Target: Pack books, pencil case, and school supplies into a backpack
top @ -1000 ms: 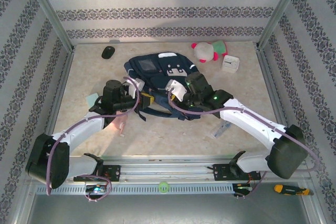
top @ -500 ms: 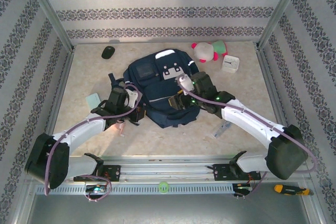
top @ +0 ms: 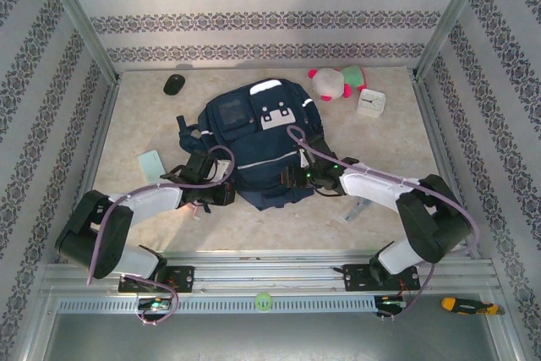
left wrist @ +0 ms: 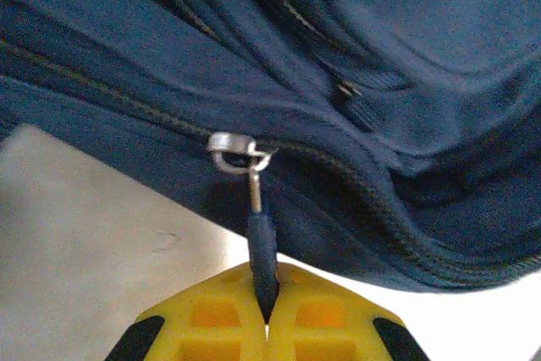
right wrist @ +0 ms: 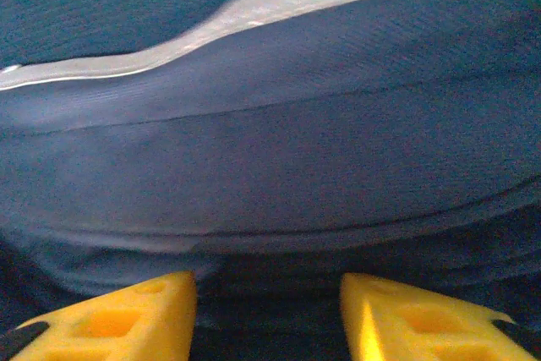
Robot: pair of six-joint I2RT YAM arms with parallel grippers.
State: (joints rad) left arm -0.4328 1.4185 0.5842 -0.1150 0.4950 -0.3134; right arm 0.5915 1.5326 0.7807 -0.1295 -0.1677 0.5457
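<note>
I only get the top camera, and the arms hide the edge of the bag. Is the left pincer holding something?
Observer: Yes. In the left wrist camera, the left pincer is shut on the dark zipper pull of the backpack.
Operator: What is the pull hooked to?
Observer: A small silver slider on the zipper line, with the pull hanging straight down from it into the pincer.
Operator: And the right pincer, did it grab the bag?
Observer: No. In the right wrist camera, the right pincer has its yellow fingers apart with nothing between them, and blue fabric lies just ahead.
</note>
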